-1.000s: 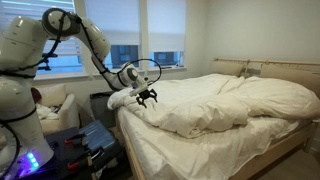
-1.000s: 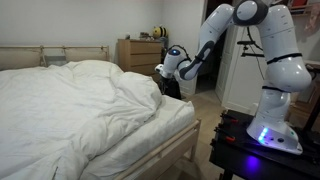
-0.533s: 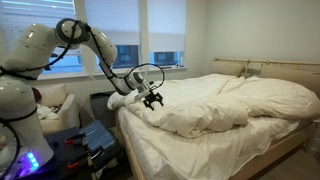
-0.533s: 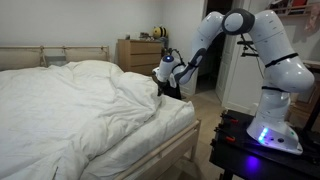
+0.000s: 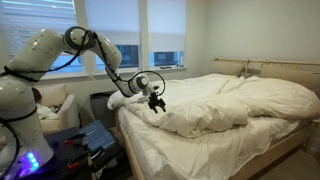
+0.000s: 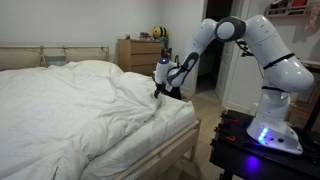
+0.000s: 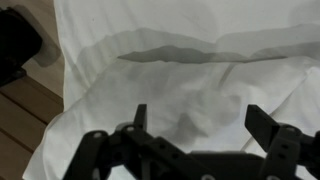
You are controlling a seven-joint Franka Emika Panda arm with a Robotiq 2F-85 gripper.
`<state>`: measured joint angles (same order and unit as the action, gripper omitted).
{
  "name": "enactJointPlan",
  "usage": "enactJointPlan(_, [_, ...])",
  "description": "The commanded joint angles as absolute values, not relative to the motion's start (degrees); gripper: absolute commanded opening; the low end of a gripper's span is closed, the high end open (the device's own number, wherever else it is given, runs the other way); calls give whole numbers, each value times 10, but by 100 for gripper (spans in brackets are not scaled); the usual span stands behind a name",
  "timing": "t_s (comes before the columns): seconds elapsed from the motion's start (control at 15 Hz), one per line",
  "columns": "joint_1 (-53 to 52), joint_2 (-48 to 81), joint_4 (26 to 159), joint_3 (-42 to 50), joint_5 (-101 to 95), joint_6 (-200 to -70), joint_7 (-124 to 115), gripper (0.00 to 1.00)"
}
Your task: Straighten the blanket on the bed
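While the gripper [image 7: 200,122] hangs along the bottom of the wrist view with its fingers spread wide and nothing between them, the blanket [image 7: 190,70] lies just beyond it as pale wrinkled cloth across the middle and top, with wood floor [image 7: 20,110] showing at lower left. This looks like the approach step: left of centre in an exterior view, the arm reaches over the foot end of the bed [image 5: 283,152], where the blanket is heaped toward the middle and bare sheet [image 5: 180,150] runs along the lower side. The next move probably calls for dropping onto a fold at that bunched edge, pinching it, and drawing it out over the uncovered mattress. Whether the fingertips touch the cloth I cannot tell. Both exterior views put the gripper right at the blanket's edge, too small to judge contact. The bed's far side is hidden behind the heap, and the headboard [image 5: 268,67] at upper right is partly covered.
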<state>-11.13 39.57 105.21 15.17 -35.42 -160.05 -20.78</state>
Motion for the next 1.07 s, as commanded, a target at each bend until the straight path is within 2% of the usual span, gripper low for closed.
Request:
enactJointPlan(0.0, [-82,413,1020,127,-244,-1589,-201,100])
enactJointPlan(0.27, [-68,432,1000,118,-135,-1617,-207,100])
enactJointPlan(0.73, [-37,479,977,105,-17,-1766,-182,100])
enactJointPlan(1.0, [14,509,956,54,24,-1822,-143,100])
